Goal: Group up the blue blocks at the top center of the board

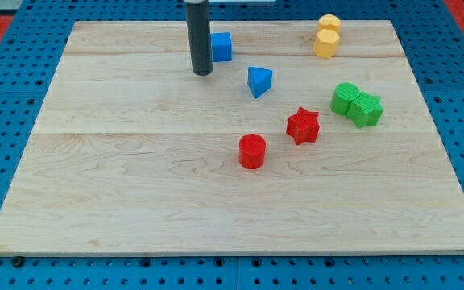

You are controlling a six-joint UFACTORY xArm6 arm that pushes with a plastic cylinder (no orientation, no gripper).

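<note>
Pale wooden board (135, 201) on blue pegboard. My tip (203, 72), a bare rod clamped on nothing, sits just left of the blue cube-like block (221, 47), near top center. Blue wedge-shaped block (259, 81) lies right of my tip, slightly lower, apart from both; judged next push: up-left.

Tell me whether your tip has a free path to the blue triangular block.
Probably yes. My tip sits just left of the blue cube; bare board lies between it and the blue triangular block to its right.
</note>
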